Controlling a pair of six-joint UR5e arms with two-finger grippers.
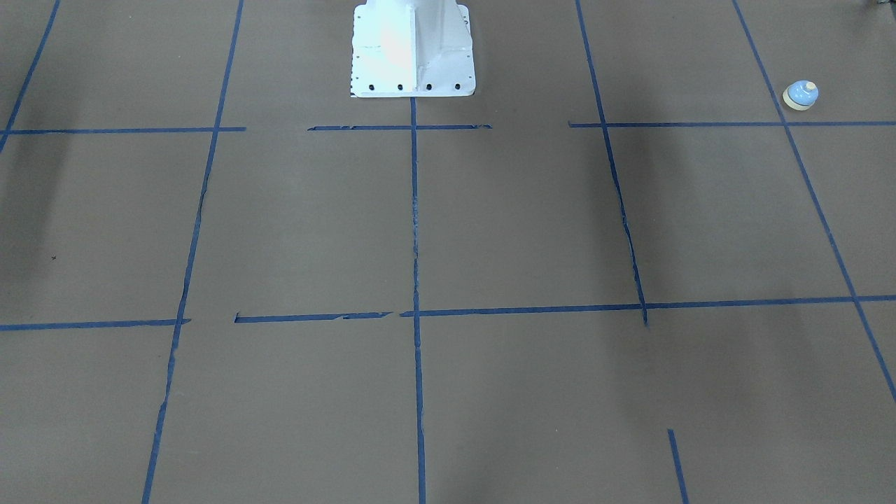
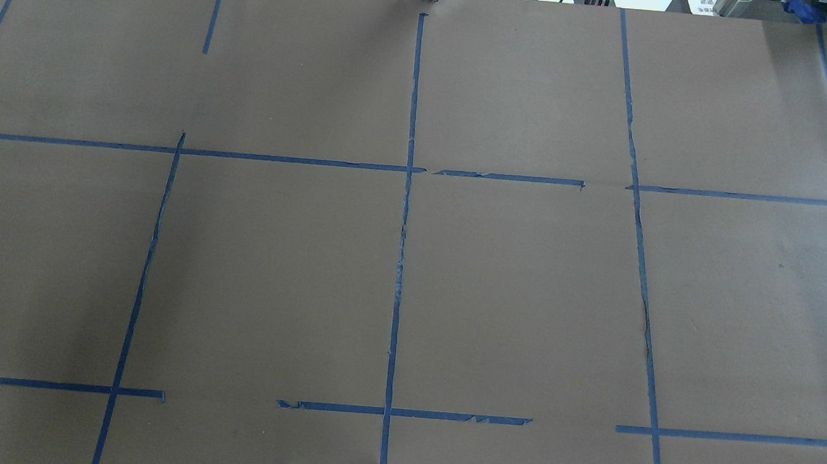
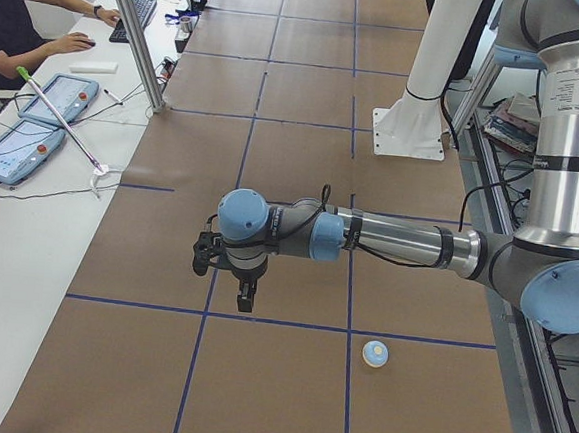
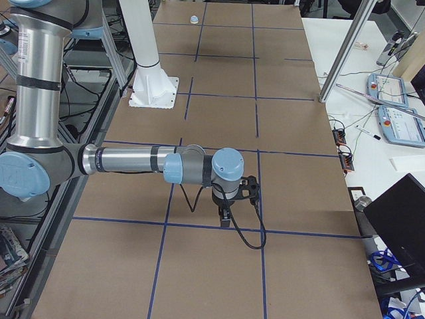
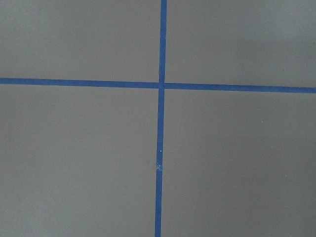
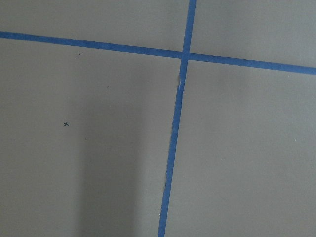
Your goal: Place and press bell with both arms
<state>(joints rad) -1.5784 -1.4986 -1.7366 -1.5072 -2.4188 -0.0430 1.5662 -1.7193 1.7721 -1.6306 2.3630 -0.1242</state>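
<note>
The small light-blue bell (image 1: 800, 95) with its cream base and button stands upright on the brown table, near the robot's side on its left. It also shows in the exterior left view (image 3: 375, 354) and far off in the exterior right view (image 4: 194, 19). My left gripper (image 3: 246, 297) hangs above the table, apart from the bell and further out from the robot. My right gripper (image 4: 226, 217) hangs over a tape line at the table's other end. Both show only in the side views, so I cannot tell whether they are open or shut. The wrist views show only bare paper and tape.
The white mounting base (image 1: 413, 52) stands at the robot's edge of the table. Blue tape lines (image 2: 404, 224) divide the brown paper into squares. An operator (image 3: 25, 10), teach pendants (image 3: 36, 121) and a metal post (image 3: 133, 34) are along the far side.
</note>
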